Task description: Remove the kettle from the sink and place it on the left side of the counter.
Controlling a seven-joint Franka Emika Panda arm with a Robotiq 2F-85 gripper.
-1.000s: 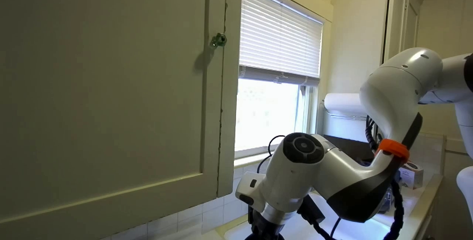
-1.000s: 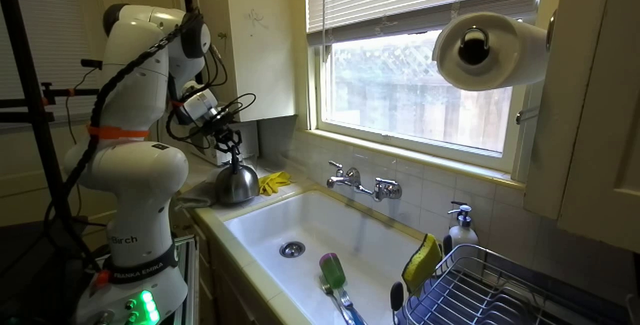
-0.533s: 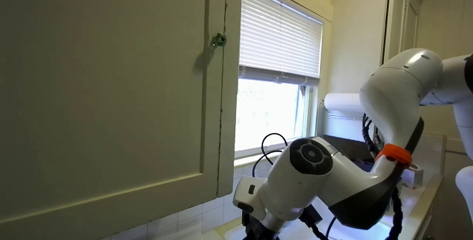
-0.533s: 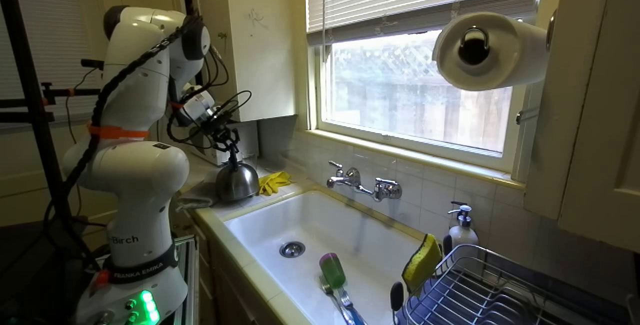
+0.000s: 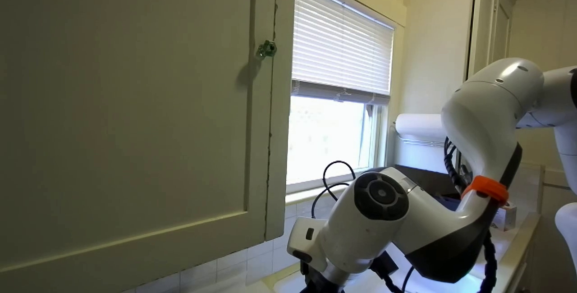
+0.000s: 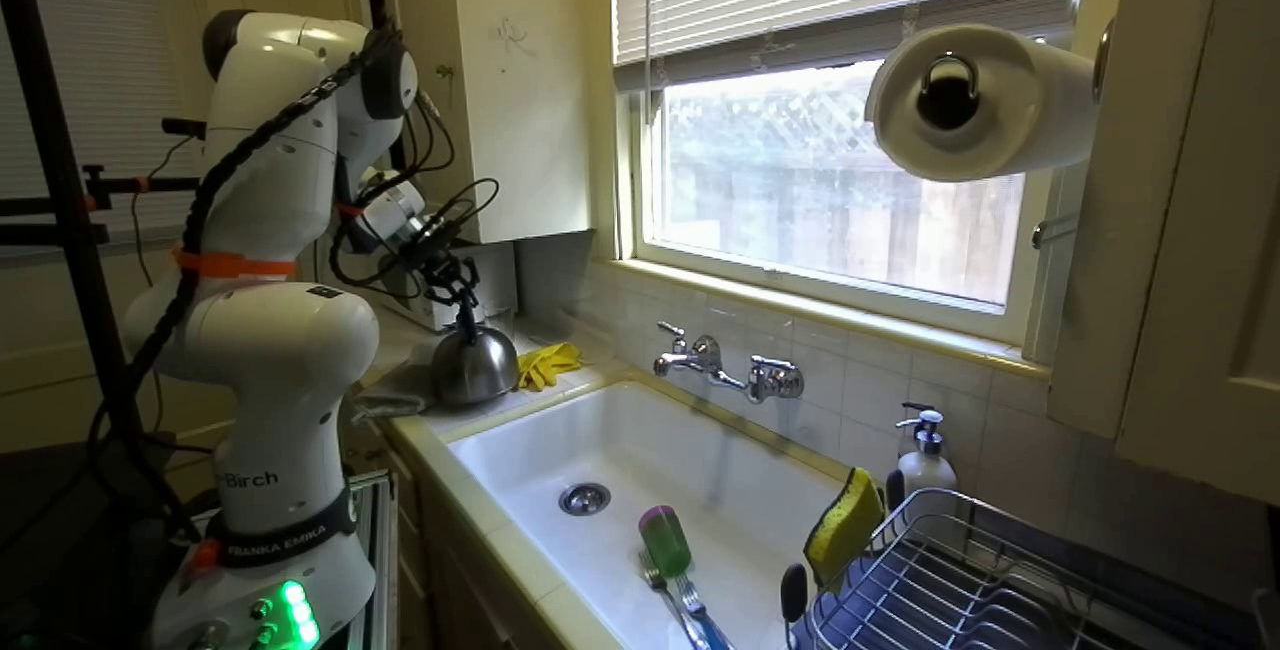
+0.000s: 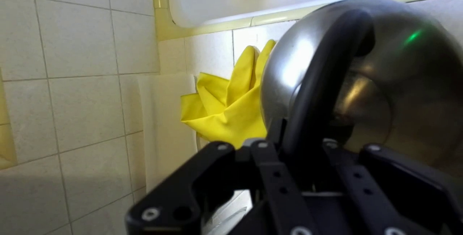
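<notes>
The kettle [image 6: 476,370] is a steel dome with a black loop handle. It stands upright at the counter [image 6: 455,420] beyond the end of the sink [image 6: 520,470]; I cannot tell whether its base touches. My gripper [image 6: 466,308] comes from above with its fingers around the handle. In the wrist view the kettle [image 7: 416,115] fills the right side. Its handle [image 7: 320,79] runs between the fingertips of my gripper [image 7: 298,139], which look closed against it; the right fingertip is lost in dark. In an exterior view the fingertips and kettle are out of view; the sink [image 5: 432,281] shows partly.
Yellow gloves [image 6: 550,365] lie beside the kettle, and a grey cloth [image 6: 392,395] on its other side. A chrome faucet [image 6: 700,355] is on the wall. The sink holds a green cup [image 6: 665,540] and forks. A dish rack [image 6: 960,570] stands at the far end.
Over the first half second my wrist tilts and shifts slightly, and the kettle moves a little up in the picture with the gripper. Since then both have stayed almost still.
</notes>
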